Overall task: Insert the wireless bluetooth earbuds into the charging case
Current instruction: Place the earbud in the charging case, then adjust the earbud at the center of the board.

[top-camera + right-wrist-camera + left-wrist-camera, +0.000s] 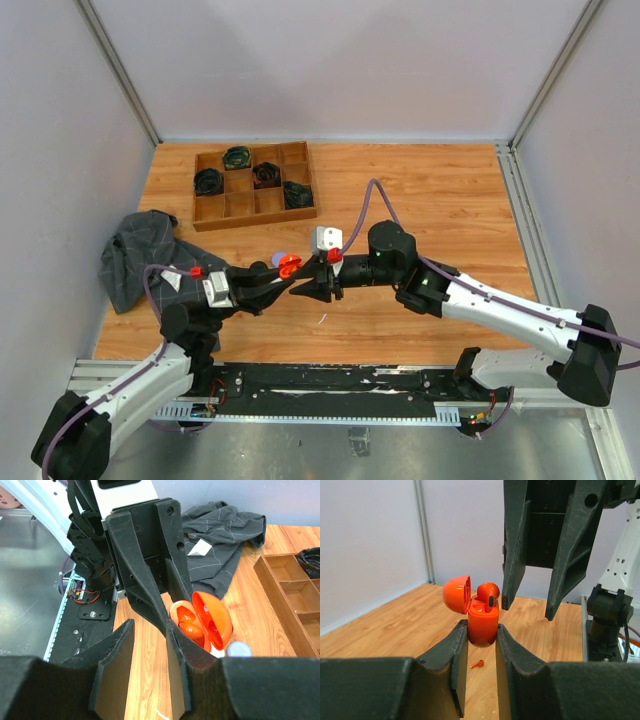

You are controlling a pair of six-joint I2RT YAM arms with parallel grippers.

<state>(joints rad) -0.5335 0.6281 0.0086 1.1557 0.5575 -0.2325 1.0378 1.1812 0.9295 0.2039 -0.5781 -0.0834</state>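
Charging case, orange with its lid open, sits mid-frame clamped in the left claw, one orange earbud standing in it. Just above, the right claw hangs spread. Lower down, a tiny orange piece lies on the counter.

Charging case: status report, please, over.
Left end effector shut on charging case, lid open. Right end effector open beside it. Orange earbud sits in case; small orange piece on table.
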